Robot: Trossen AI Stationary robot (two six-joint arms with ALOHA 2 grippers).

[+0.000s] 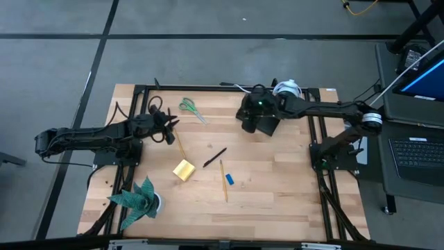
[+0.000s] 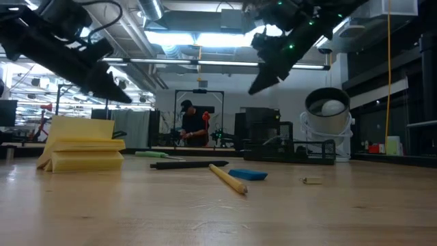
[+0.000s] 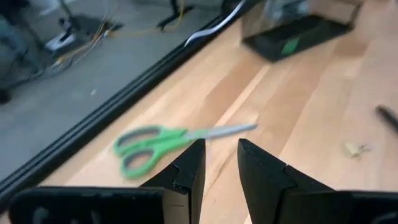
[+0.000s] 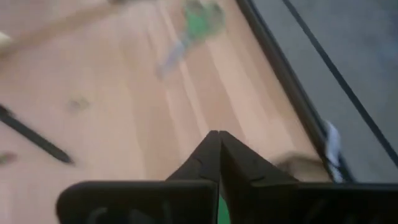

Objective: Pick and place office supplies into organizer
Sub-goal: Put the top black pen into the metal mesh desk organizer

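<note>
No writing can be read. The right gripper (image 1: 248,119), fingers pressed together and empty, hangs over the black organizer (image 1: 266,125). The left gripper (image 1: 168,132), fingers narrowly parted and empty, hovers near the green-handled scissors (image 1: 191,107), which lie well apart from the organizer.

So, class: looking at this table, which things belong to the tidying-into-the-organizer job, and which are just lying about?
Belong to the job:
organizer
green-handled scissors
yellow sticky-note pad
black pen
yellow pencil
small blue block

Just lying about:
green paper plant
round white device
laptop
</note>
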